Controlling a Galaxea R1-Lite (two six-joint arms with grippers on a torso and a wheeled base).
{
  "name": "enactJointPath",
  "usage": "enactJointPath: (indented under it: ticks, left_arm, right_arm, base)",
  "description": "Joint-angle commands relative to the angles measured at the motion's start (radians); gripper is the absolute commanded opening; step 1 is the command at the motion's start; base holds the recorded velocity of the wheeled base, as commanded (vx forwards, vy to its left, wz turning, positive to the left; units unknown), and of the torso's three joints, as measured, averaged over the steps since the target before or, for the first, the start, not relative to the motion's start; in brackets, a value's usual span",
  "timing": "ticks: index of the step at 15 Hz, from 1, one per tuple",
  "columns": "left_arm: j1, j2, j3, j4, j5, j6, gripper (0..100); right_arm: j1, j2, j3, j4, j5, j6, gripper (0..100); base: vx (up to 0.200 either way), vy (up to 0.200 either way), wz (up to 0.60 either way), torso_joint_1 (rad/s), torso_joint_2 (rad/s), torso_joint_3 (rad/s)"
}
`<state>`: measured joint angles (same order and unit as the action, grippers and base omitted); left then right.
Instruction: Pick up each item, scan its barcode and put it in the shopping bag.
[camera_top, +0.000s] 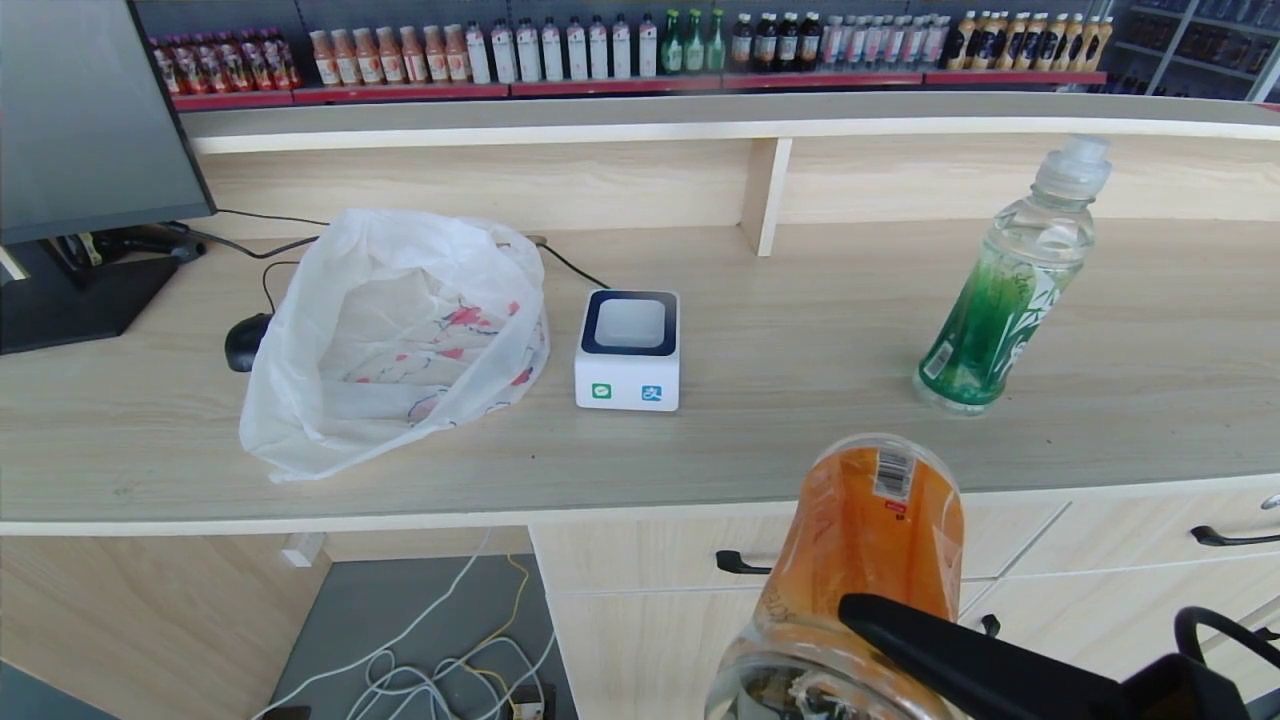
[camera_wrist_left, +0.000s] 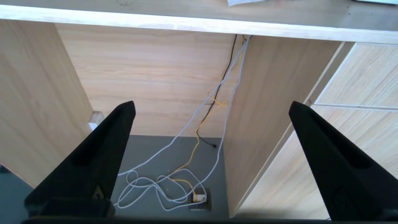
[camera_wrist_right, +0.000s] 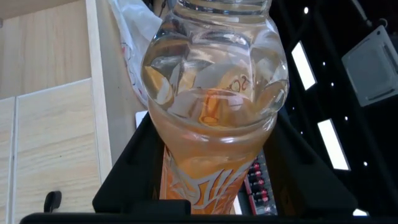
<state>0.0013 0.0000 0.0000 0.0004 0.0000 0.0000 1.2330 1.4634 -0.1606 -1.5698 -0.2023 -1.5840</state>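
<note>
My right gripper (camera_top: 880, 640) is shut on an orange-labelled bottle (camera_top: 865, 560), held tilted in front of the counter's front edge with its barcode facing up. The same bottle (camera_wrist_right: 211, 143) sits between the right gripper's (camera_wrist_right: 214, 180) black fingers in the right wrist view. A white barcode scanner (camera_top: 629, 350) stands mid-counter. Left of it lies the open white shopping bag (camera_top: 395, 335). A green-labelled bottle (camera_top: 1010, 290) stands upright on the counter at the right. My left gripper (camera_wrist_left: 211, 168) is open and empty, in front of the counter, facing the floor cables.
A monitor (camera_top: 90, 120) and a black mouse (camera_top: 245, 340) occupy the counter's far left. A raised wooden ledge (camera_top: 700, 125) runs along the back, with a divider (camera_top: 765, 195). Drawers with black handles (camera_top: 740, 565) lie under the counter; cables (camera_top: 440, 670) trail on the floor.
</note>
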Motion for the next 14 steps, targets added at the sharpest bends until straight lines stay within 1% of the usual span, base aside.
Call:
enactJointPath:
  ticks: [1, 10, 14]
  left_arm:
    - [0.0, 0.0, 0.0, 0.001, 0.0, 0.0, 100]
    - [0.0, 0.0, 0.0, 0.0, 0.0, 0.0, 100]
    - [0.0, 0.0, 0.0, 0.001, 0.0, 0.0, 100]
  right_arm:
    - [0.0, 0.0, 0.0, -0.001, 0.0, -0.001, 0]
    - [0.0, -0.002, -0.011, -0.001, 0.0, 0.001, 0]
    - [-0.004, 0.0, -0.019, -0.001, 0.0, 0.079, 0]
  base:
    - [0.0, 0.0, 0.0, 0.0, 0.0, 0.0]
    - [0.0, 0.0, 0.0, 0.0, 0.0, 0.0]
    - [0.0, 0.0, 0.0, 0.0, 0.0, 0.0]
